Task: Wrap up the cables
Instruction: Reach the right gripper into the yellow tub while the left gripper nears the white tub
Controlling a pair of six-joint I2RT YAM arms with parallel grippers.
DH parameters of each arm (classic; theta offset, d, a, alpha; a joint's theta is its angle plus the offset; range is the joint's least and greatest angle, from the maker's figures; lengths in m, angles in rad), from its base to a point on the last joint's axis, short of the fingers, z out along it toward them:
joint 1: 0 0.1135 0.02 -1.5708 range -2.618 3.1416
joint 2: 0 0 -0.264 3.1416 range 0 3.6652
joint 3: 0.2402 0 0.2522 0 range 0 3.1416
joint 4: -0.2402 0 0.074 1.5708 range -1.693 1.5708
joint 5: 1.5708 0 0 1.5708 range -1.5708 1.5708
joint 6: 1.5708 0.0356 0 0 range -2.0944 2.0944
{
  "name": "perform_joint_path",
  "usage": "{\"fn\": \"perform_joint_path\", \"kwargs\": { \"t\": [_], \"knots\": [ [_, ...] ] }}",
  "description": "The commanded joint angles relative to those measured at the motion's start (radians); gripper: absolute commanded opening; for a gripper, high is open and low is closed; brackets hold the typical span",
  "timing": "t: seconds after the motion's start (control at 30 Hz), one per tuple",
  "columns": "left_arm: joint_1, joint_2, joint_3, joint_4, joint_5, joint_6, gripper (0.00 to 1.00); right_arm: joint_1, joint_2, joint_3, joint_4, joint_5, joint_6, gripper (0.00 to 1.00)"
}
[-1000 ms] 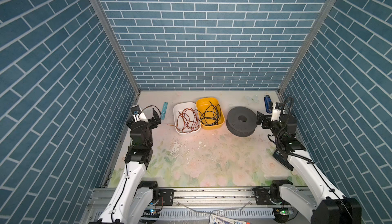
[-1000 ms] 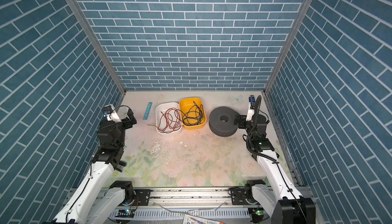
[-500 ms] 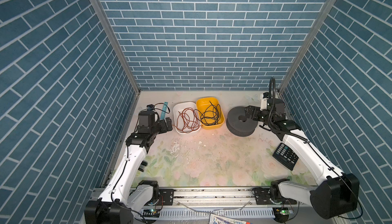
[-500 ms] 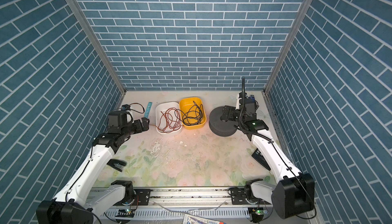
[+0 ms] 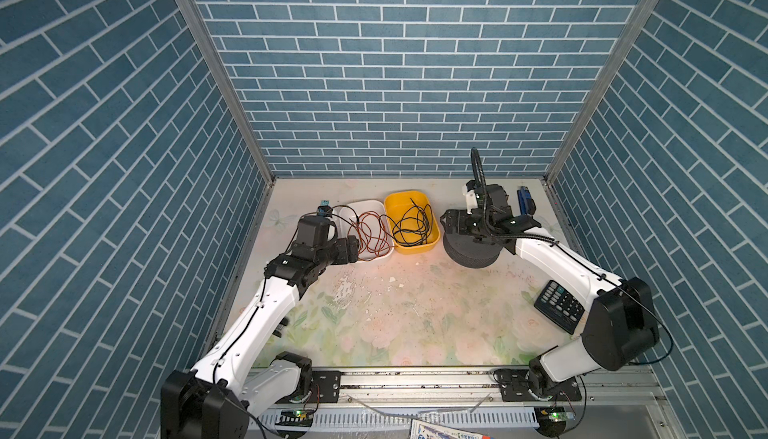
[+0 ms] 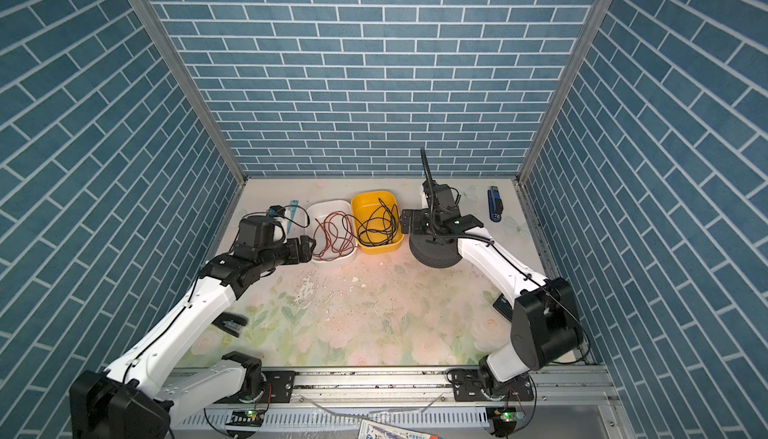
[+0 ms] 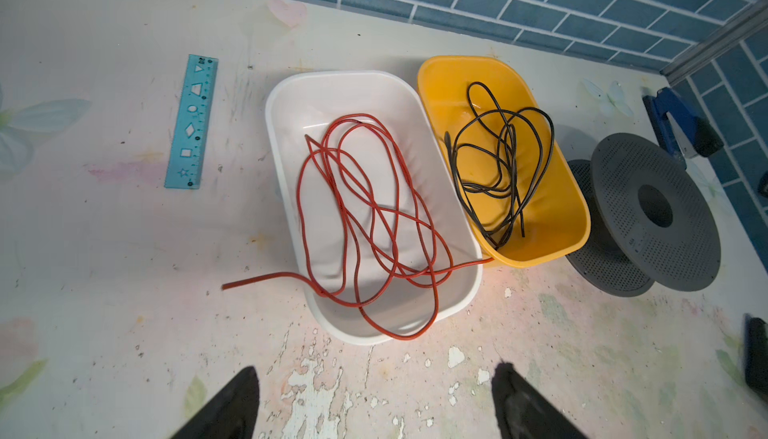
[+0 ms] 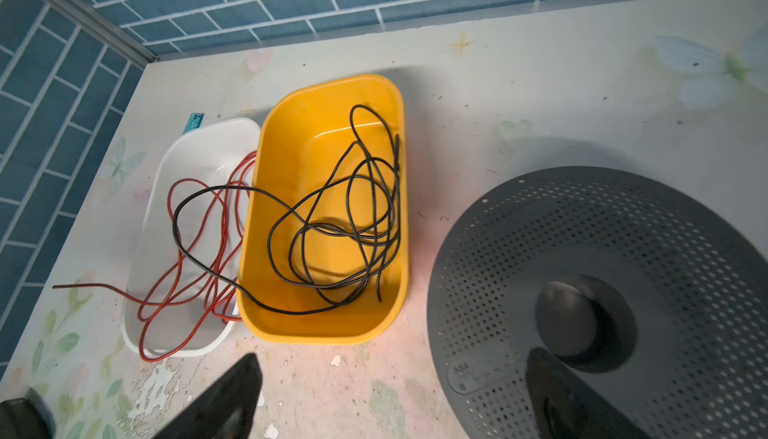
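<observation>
At eleven o'clock on the table [image 5: 395,312] the left gripper [image 7: 376,368] hovers with its jaws wide apart, just short of the white tub [image 7: 340,96] that holds the red wire [image 5: 368,235]. The cables [image 5: 411,227], one thin black wire in loose loops, lie in the yellow tub [image 7: 552,208] at twelve o'clock, one loop lifting above the rim on its nine o'clock side. At one o'clock the right gripper [image 8: 392,356] hangs over the grey spool [image 8: 582,229], jaws spread, gripping nothing.
</observation>
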Motion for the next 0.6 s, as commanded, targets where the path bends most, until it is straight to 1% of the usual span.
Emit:
{"fn": "perform_joint_path", "kwargs": {
  "t": [0.0,0.1,0.17,0.37,0.47,0.57],
  "knots": [
    [-0.044,0.047,0.027,-0.006,-0.053,0.025,0.88,0.014,0.079,0.114,-0.006,-0.033,-0.046,0.99],
    [-0.084,0.081,0.023,0.021,-0.095,0.022,0.87,0.025,0.144,0.181,-0.056,-0.044,-0.069,0.99],
    [-0.103,0.092,0.023,0.032,-0.123,0.023,0.86,0.03,0.161,0.191,-0.04,-0.042,-0.075,0.99],
    [-0.114,0.071,0.016,0.051,-0.118,0.004,0.86,0.047,0.261,0.289,-0.06,-0.041,-0.074,0.99],
    [-0.114,0.058,0.018,0.038,-0.124,0.015,0.87,0.067,0.325,0.349,-0.077,-0.036,-0.079,0.96],
    [-0.113,0.051,0.018,0.026,-0.114,0.029,0.87,0.084,0.41,0.429,-0.122,-0.027,-0.09,0.92]
  ]
}}
